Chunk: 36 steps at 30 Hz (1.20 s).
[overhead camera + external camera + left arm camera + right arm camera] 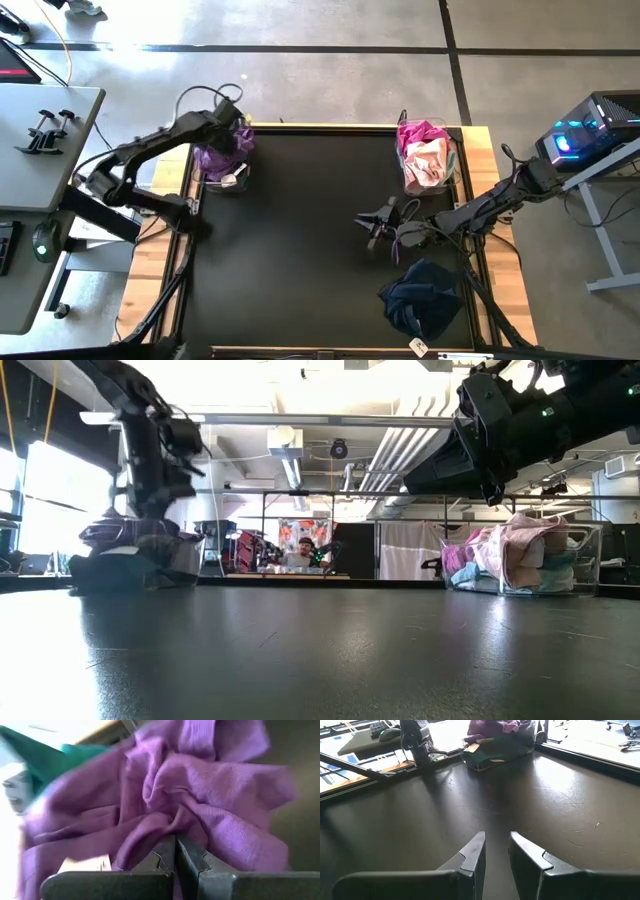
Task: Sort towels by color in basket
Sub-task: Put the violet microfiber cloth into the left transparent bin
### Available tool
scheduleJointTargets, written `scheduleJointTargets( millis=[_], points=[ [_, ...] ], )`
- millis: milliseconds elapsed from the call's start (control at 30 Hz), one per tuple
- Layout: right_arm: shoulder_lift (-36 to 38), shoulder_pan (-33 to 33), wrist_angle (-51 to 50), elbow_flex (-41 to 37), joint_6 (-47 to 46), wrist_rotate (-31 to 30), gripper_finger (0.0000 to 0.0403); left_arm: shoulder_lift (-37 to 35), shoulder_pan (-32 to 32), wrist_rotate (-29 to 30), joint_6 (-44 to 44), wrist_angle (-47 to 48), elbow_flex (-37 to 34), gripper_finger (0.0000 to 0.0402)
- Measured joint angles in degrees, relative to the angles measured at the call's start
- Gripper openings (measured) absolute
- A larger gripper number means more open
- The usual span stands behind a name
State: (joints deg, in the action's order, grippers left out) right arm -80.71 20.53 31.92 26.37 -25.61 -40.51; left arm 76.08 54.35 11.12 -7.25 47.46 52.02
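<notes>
My left gripper is shut on a purple towel that lies heaped in the clear basket at the table's far left corner. A teal-green towel lies under and beside the purple one. My right gripper is open and hangs above bare tabletop right of the middle, touching nothing. A navy towel is crumpled on the table at its near right. The far right basket holds magenta and peach-pink towels. My left gripper pinches a fold on top of the purple towel between its two fingers, coming from above and slanting down. How many layers it has, I cannot tell. The towel rests bunched in the left basket, slack around the fingers.
The wide dark tabletop between the two baskets is bare. A wooden border rims the table. A side desk with clamps stands to the left, and a person sits in the room beyond the far edge.
</notes>
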Motion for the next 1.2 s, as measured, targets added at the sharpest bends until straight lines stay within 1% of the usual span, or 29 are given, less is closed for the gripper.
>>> scheduleJointTargets(
  millis=[200,300,367,467,633,767,867,967,1067,1100,1167,1200],
  points=[
    [0.0,0.0,0.0,0.0,0.1,0.0,0.0078,7.4,1.6,-1.8,2.6,-3.1,-0.4,0.0],
    [0.0,0.0,0.0,0.0,0.1,0.0,0.0078,8.4,2.5,-2.1,4.1,-4.1,-0.4,0.0001],
    [0.0,0.0,-0.1,0.0,0.1,0.0,0.0078,8.4,3.0,-2.4,5.5,-2.5,0.6,0.001],
    [0.0,0.0,-0.1,0.0,0.1,0.0,0.0078,7.6,3.6,-3.3,6.9,1.8,3.5,0.0036],
    [0.0,0.0,-0.1,0.0,0.0,0.0,0.0078,4.8,3.7,-3.5,6.8,7.9,9.4,0.0099],
    [0.0,0.0,-0.1,0.0,0.0,0.0,0.0078,1.4,3.0,-3.5,5.5,9.1,12.3,0.0143],
    [0.0,0.0,-0.1,0.0,0.0,0.0,0.0078,-1.4,1.9,-4.6,5.4,7.6,12.3,0.0164],
    [0.0,0.0,-0.1,0.0,0.0,0.0,0.0078,-3.0,0.1,-8.2,5.3,4.1,11.3,0.0172],
    [0.0,0.0,-0.1,0.0,0.0,0.0,0.0078,-2.8,-1.0,-14.3,5.3,-2.4,7.5,0.0165],
    [0.0,0.0,-0.1,0.0,0.0,0.0,0.0078,-2.4,-1.2,-15.4,5.3,-5.1,6.0,0.016],
    [0.0,0.0,-0.1,0.0,0.0,0.0,0.0078,-1.3,-1.3,-14.7,4.2,-10.5,2.9,0.0146],
    [0.0,0.0,-0.1,0.0,-0.1,0.0,0.0078,-0.8,-1.1,-13.1,3.5,-12.7,1.5,0.0138]
  ],
)
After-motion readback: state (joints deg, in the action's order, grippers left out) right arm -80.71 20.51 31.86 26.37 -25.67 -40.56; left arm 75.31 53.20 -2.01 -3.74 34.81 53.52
